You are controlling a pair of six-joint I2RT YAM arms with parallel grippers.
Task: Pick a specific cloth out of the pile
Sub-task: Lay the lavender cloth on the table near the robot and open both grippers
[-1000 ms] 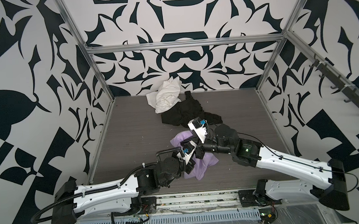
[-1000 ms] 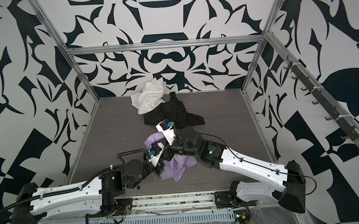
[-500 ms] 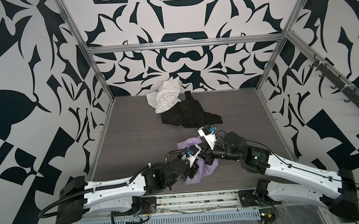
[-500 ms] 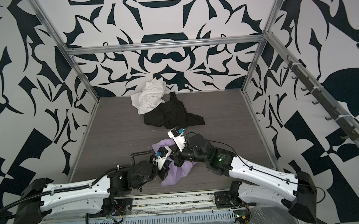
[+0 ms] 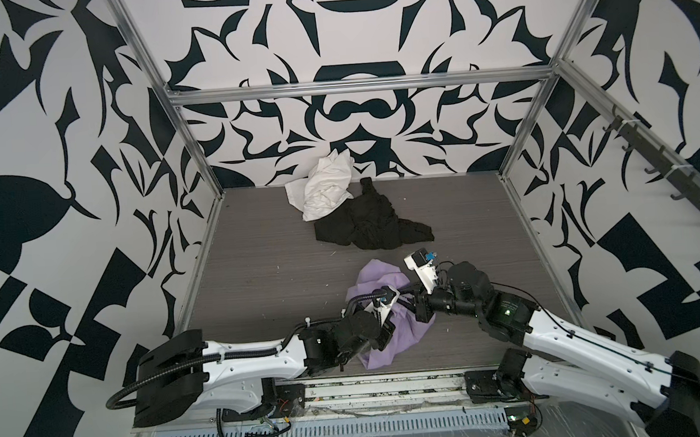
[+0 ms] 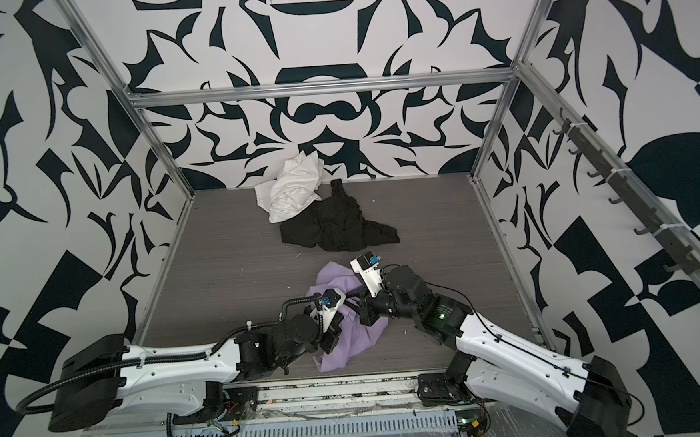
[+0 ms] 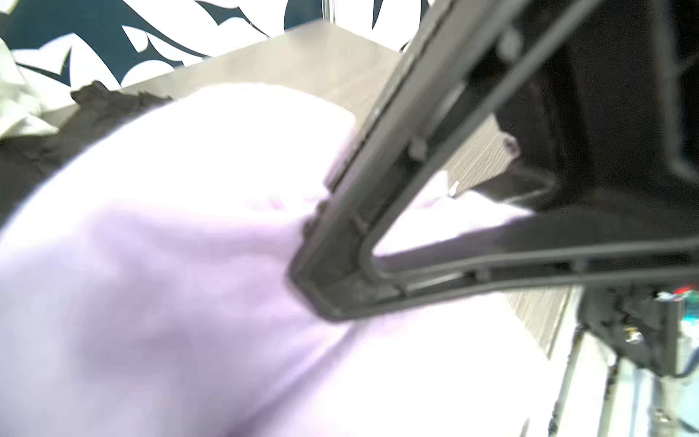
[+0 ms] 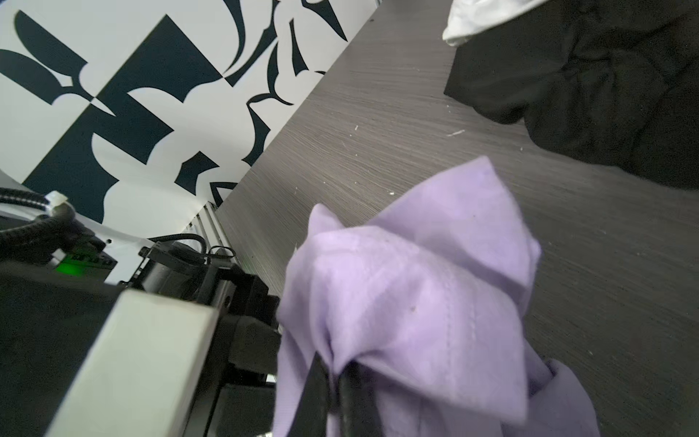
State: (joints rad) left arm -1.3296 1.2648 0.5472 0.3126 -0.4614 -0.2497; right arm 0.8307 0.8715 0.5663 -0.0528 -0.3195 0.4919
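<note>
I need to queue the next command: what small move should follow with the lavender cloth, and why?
Probably lower both hands slightly to settle the lavender cloth on the table near the front. The left hand and right hand are both shut on it, and it already sits apart from the black cloth and white cloth.

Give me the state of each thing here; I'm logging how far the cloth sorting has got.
lavender cloth: bunched, lying apart from the other two cloths, pinched by both pincers.
white cloth: crumpled against the back wall, touching the black one.
black cloth: crumpled on the table, not gripped.
left pincer: shut on the lavender cloth.
right pincer: shut on the lavender cloth.
</note>
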